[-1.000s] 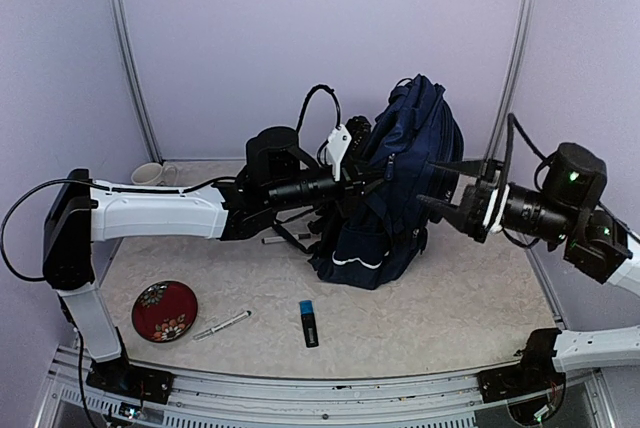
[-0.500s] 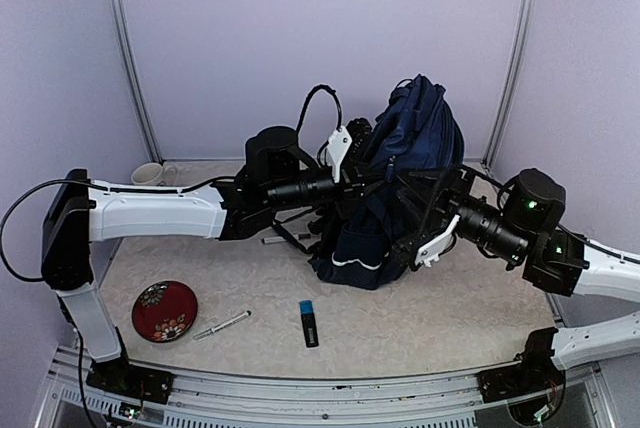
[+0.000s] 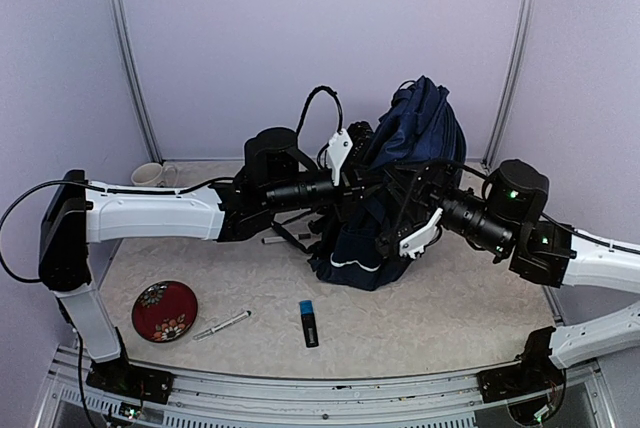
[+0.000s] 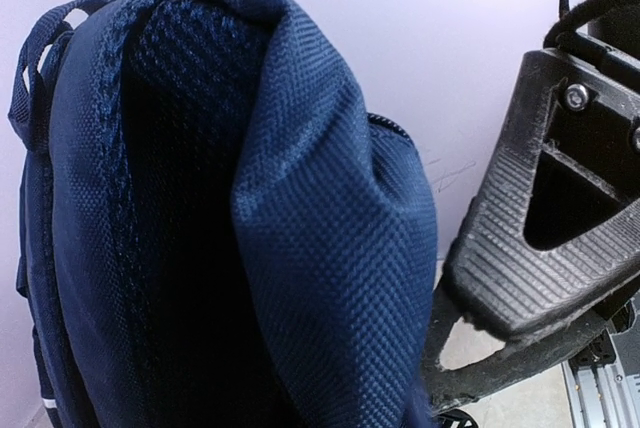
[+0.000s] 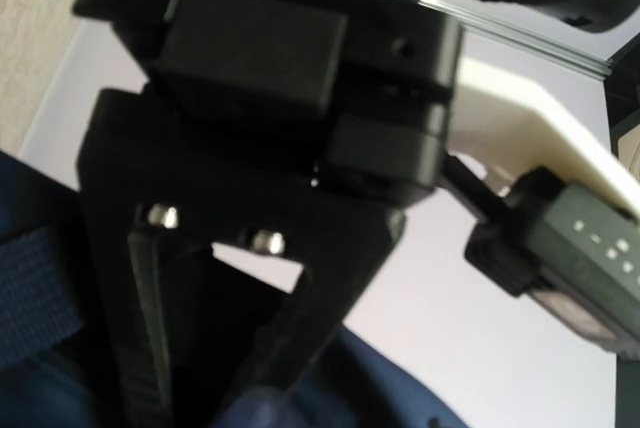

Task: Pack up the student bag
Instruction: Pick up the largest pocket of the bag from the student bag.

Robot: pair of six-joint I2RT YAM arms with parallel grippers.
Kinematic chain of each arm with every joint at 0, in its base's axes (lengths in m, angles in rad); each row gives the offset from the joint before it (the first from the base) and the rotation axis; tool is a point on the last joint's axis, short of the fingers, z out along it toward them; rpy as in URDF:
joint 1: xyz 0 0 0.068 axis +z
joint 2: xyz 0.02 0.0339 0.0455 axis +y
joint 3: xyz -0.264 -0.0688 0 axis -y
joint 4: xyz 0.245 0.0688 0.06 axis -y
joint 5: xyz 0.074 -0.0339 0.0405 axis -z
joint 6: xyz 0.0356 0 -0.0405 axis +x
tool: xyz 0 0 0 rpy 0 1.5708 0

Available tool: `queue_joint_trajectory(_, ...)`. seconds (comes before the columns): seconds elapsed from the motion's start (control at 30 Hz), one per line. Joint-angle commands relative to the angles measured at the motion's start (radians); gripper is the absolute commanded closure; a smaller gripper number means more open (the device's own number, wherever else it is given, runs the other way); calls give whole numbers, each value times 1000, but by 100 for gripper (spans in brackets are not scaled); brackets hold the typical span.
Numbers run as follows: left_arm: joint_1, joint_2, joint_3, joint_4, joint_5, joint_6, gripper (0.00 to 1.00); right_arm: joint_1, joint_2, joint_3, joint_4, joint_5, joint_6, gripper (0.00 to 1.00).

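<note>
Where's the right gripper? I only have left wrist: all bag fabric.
Observer: Right gripper is against the bag, about halfway up its front, jaws open.
Operator: Anything unpacked?
Observer: Yes, near side: red plate, pen, black-and-blue stick.
Operator: Anything else?
Observer: A cup in the far left corner.

**Navy fabric fills the frame**

The student bag (image 4: 310,248) takes up the left and middle: 1 thick woven fold beside a darker mesh panel (image 4: 180,168), with a carry loop (image 4: 28,78) at top left. A black ribbed gripper finger (image 4: 530,273) juts in at right, near the fold.
</note>
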Motion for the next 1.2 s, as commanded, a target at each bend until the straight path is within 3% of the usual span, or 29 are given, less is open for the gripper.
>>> queue_joint_trajectory(0.0, -35, -75, -1, 48, 54, 26, 100, 1, 7, 44, 34, 8, 13, 55)
queue_joint_trajectory(0.27, -39, -75, 3, 40, 56, 32, 100, -9, 5, 74, 46, 1, 65, 61)
queue_joint_trajectory(0.47, -44, -77, 9, 33, 51, 42, 100, -8, 13, 41, -24, -18, 23, 67)
queue_joint_trajectory(0.77, -54, -58, 37, -6, 23, 67, 100, -5, 71, 34, 24, 15, 0, 77)
queue_joint_trajectory(0.9, -56, -51, 46, -11, 19, 68, 100, 5, 84, 26, 24, 26, -11, 85)
queue_joint_trajectory(1.17, -59, -30, 75, -25, 9, 63, 100, 33, 103, 24, 26, 54, -29, 81)
